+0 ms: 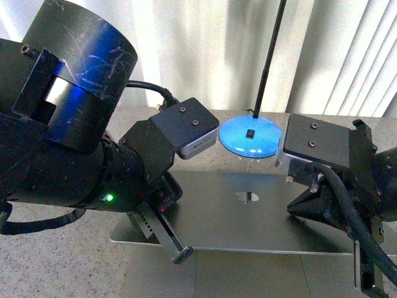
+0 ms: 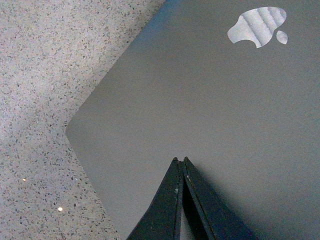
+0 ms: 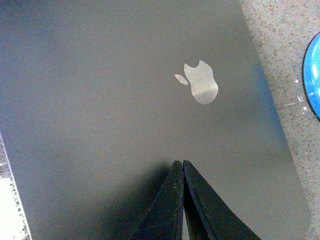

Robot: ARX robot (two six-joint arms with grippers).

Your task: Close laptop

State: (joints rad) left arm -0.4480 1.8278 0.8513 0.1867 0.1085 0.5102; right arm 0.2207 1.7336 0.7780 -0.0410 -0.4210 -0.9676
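Note:
The laptop (image 1: 248, 223) lies on the speckled counter with its space-grey lid facing up and low, the shiny apple logo (image 1: 248, 197) at its centre. No keys or screen show. My left gripper (image 1: 183, 253) is shut and empty, its tips over the lid near the laptop's left front corner; the left wrist view shows the tips (image 2: 181, 161) close over the lid (image 2: 200, 100) with a shadow beside them. My right gripper (image 1: 367, 280) is shut and empty at the lid's right side; in the right wrist view its tips (image 3: 179, 163) sit just short of the logo (image 3: 200, 84). I cannot tell whether either touches the lid.
A round blue lamp base (image 1: 250, 136) with a thin black pole stands just behind the laptop; its edge shows in the right wrist view (image 3: 312, 75). Speckled stone counter (image 1: 49, 261) surrounds the laptop. White vertical blinds hang behind.

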